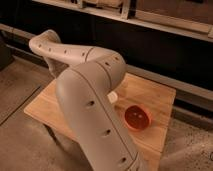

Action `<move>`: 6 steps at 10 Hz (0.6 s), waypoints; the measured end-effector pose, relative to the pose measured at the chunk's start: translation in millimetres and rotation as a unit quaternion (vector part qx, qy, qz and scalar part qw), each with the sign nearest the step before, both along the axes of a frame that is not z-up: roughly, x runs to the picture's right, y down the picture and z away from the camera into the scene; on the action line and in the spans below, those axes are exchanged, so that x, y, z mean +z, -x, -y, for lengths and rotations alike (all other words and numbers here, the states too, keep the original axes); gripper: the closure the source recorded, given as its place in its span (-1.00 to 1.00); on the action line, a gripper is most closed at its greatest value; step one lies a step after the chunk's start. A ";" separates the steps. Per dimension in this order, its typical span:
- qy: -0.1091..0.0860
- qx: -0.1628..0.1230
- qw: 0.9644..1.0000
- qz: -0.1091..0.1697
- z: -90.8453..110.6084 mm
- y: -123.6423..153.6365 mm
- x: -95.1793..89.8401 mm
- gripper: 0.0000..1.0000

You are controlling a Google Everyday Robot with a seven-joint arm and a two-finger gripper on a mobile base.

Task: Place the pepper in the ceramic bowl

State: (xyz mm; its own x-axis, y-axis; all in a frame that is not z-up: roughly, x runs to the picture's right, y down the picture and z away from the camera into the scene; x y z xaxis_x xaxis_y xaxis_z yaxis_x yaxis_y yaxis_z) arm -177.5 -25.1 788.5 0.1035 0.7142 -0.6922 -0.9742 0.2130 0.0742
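One arm (95, 100) filled about a third of your view. Its thick pale link came up from the bottom edge and bent at an elbow above the wooden table (160, 95). From there it reached left and turned down past the table's far-left side. Your gripper was hidden from you, somewhere at the end of that downward stretch behind the arm's bulk. Its pincer was closed, and you could not tell whether anything was pinched in it.

Your ceramic bowl (137, 118) stood upright on the right half of the table, near the right edge, with its glossy red inside facing up. You could not tell where the pepper was: none showed on the bare wood, and the bowl's inside gave only a red-orange sheen. A white paper cup (113, 96) peeked out from behind the arm, just left of the bowl and apart from it. Grey floor (20, 130) lay around the table.
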 end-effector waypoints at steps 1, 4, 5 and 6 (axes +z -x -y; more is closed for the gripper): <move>-0.001 0.003 1.000 -0.005 0.6 -7.8 -3.0 1.00; -0.011 0.017 0.999 -0.028 7.2 -42.0 -18.0 1.00; -0.017 0.024 0.999 -0.035 11.1 -54.8 -25.1 1.00; -0.023 0.030 0.999 -0.040 14.1 -65.3 -31.0 1.00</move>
State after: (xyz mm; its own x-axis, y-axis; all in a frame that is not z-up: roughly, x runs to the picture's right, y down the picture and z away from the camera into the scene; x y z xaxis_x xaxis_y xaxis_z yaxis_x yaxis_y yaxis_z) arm -112.2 -39.3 757.6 0.0054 0.7481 -0.6636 -0.9758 0.1492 0.1602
